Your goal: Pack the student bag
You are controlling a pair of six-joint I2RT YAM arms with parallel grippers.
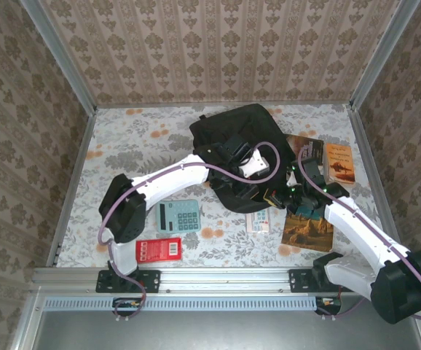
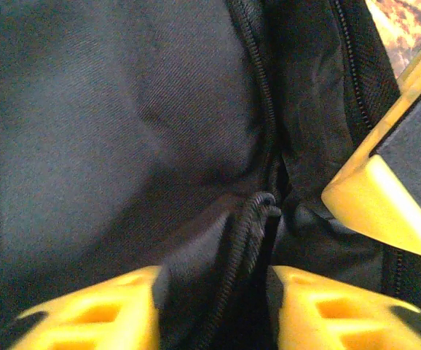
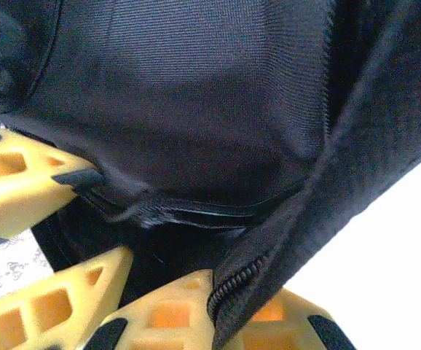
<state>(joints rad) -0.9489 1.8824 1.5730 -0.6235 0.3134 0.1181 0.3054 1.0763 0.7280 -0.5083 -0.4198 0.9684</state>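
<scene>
Top external: book (image 1: 339, 162) cover writing unreadable, near student bag (image 1: 232, 127).

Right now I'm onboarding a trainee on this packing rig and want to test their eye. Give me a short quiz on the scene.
1. True or false: the teal calculator lies on the table, outside the student bag.
2. What colour is the flat pack nearest the left arm's base?
3. What do the right fingers clamp? A) the teal calculator B) the student bag's zippered edge C) the flat pack

Key: 1 true; 2 red; 3 B.
</scene>
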